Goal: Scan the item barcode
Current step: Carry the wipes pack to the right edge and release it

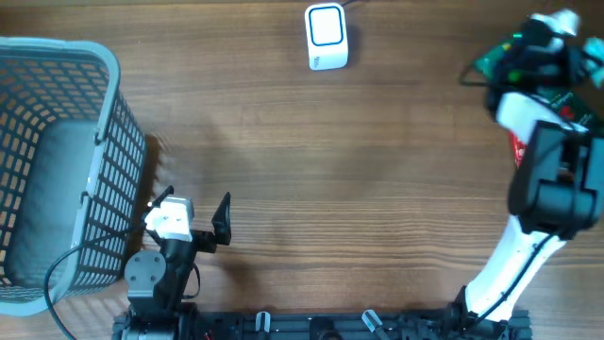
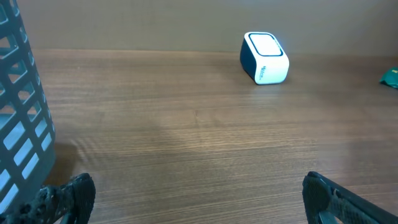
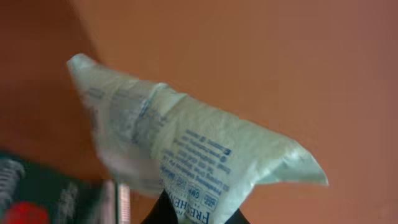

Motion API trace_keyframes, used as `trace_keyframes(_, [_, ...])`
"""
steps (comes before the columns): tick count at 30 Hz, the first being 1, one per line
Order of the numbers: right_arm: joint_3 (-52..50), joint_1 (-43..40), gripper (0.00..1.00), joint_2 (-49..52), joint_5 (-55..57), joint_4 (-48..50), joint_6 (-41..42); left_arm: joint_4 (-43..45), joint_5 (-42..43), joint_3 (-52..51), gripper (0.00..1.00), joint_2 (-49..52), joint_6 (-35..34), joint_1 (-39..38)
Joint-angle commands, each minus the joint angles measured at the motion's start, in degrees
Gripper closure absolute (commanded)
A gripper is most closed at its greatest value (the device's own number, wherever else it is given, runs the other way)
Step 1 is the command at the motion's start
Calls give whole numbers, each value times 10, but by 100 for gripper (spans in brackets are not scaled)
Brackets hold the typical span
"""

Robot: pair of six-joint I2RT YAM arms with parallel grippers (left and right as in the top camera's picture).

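Nearest the base, the left claw [image 1: 196, 219] sits low over the worktop [image 1: 359, 189], fingers spread wide with nothing between them, just beside the basket [image 1: 113, 161]. Farther out on the right, the right claw [image 3: 194, 211] is pinched tight on the lower edge of a pale printed packet [image 3: 205, 155]. The packet fans out beyond the fingertips, seemingly clear of the wood. At the far edge sits the white scanner [image 1: 327, 36], window facing up. It lies well to the left of the held packet, so the right arm probably must carry it leftward, print turned downward.
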Motion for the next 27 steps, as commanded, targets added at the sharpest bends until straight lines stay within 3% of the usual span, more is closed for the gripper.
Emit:
trace_keyframes(1, [4,-42,96,-15,-73,-161,220,1,5,-2,0,-3,-5,-2])
trace_keyframes(3, [4,-61,96,-15,-130,-245,331,1,5,-2,0,-3,-5,-2])
trace_keyframes(4, [4,-66,90,-16,-155,-271,363,1,5,-2,0,-3,-5,-2])
trace_keyframes(5, [4,-68,73,-16,-190,-301,386,1,5,-2,0,-3,-5,-2])
trace_keyframes(6, [5,-68,45,-17,-214,-315,395,1,5,-2,0,-3,-5,-2])
trace_keyframes(7, [8,-68,9,-24,-262,-343,412,1,5,-2,0,-3,-5,-2])
trace_keyframes(8, [16,-67,0,-35,-296,-365,430,1,5,-2,0,-3,-5,-2])
trace_keyframes(12, [78,-67,0,-104,-410,-464,502,1,5,-2,0,-3,-5,-2])
trace_keyframes(16, [167,-61,0,-237,-631,-598,571,1,5,-2,0,-3,-5,-2])
trace_keyframes(20, [177,-61,0,-376,-845,-663,656,1,5,-2,0,-3,-5,-2])
trace_keyframes(22, [177,-61,0,-445,-895,-699,700,1,5,-2,0,-3,-5,-2])
trace_keyframes(27, [177,-61,0,-573,-898,-754,778,1,5,-2,0,-3,-5,-2])
